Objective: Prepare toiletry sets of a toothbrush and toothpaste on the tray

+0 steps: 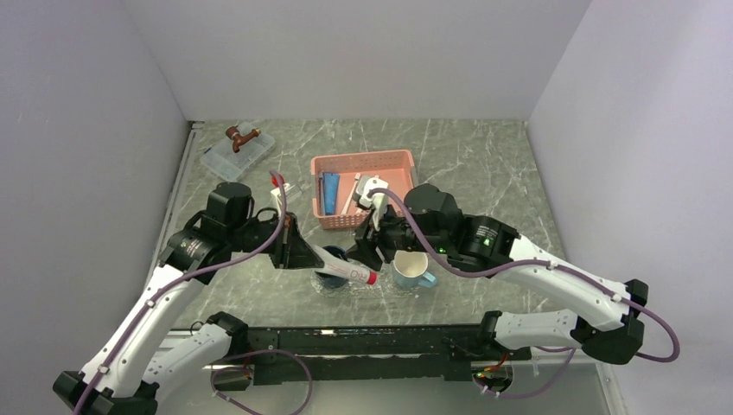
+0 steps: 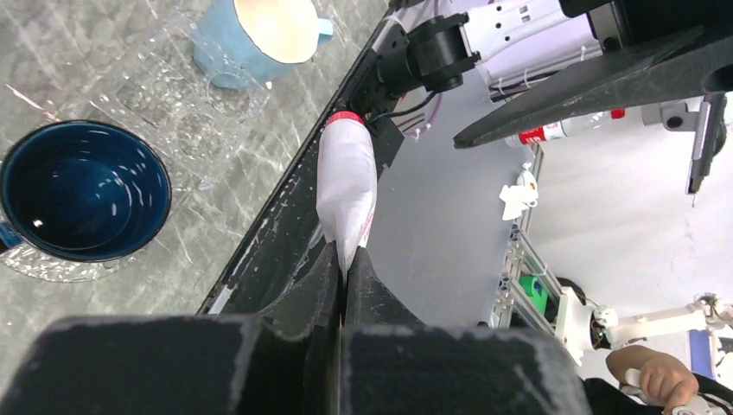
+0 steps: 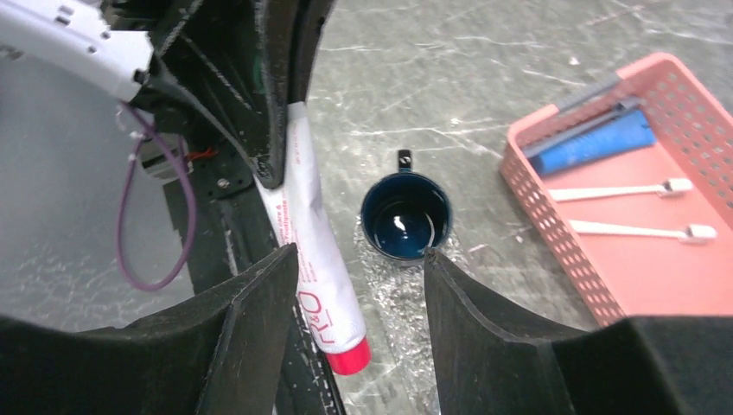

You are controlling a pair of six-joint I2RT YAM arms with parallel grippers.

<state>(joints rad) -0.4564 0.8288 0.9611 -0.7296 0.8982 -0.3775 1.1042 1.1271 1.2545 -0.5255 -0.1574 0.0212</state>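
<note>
Blue mug (image 3: pixel 406 216) on the tray (image 3: pixel 391 290)

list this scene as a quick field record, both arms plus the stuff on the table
left jaws: shut on the flat end of a white toothpaste tube, red cap
right jaws: open, holding nothing
tray: dark blue mug and light blue mug standing on it
pink basket: two toothbrushes and a blue tube inside

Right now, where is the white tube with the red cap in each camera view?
Top external: white tube at centre, cap to the right.
Left wrist: tube at centre, pinched in the left gripper.
Right wrist: tube left of centre, red cap lowest.
Shared landmark: the dark blue mug near it.
</note>
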